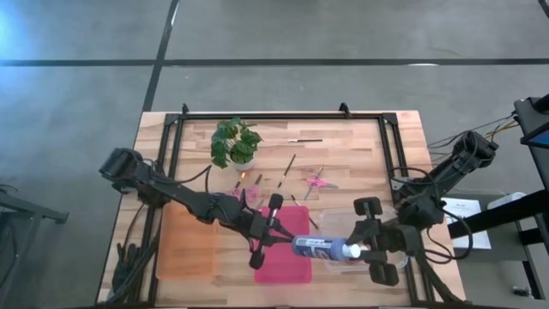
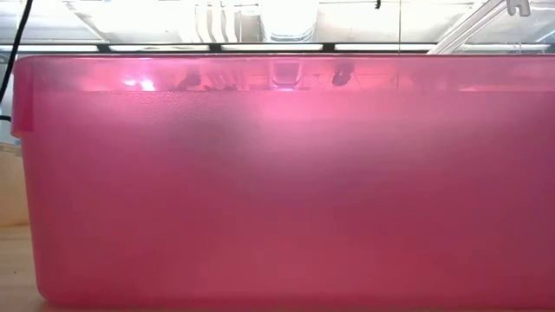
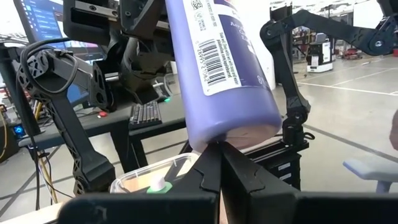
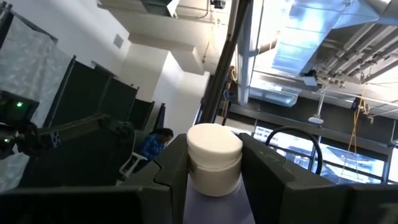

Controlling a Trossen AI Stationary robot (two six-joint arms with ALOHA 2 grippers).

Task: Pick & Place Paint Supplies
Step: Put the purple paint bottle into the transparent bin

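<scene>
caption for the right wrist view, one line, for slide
Right gripper clamped on the white cap of a purple paint bottle, ceiling beyond.

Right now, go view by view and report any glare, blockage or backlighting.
High view: glare patch in the top-left floor corner. Low view: the pink bin fills the frame, ceiling lights glowing through it. Left wrist view: the purple bottle looms close. Right wrist view: bright ceiling backlights the white cap.

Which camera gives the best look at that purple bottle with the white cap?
The high view: it shows the whole purple bottle lying between both grippers, right gripper on its cap. The left wrist view shows its label and base, the right wrist view only the cap; the low view shows only a pink bin.
</scene>
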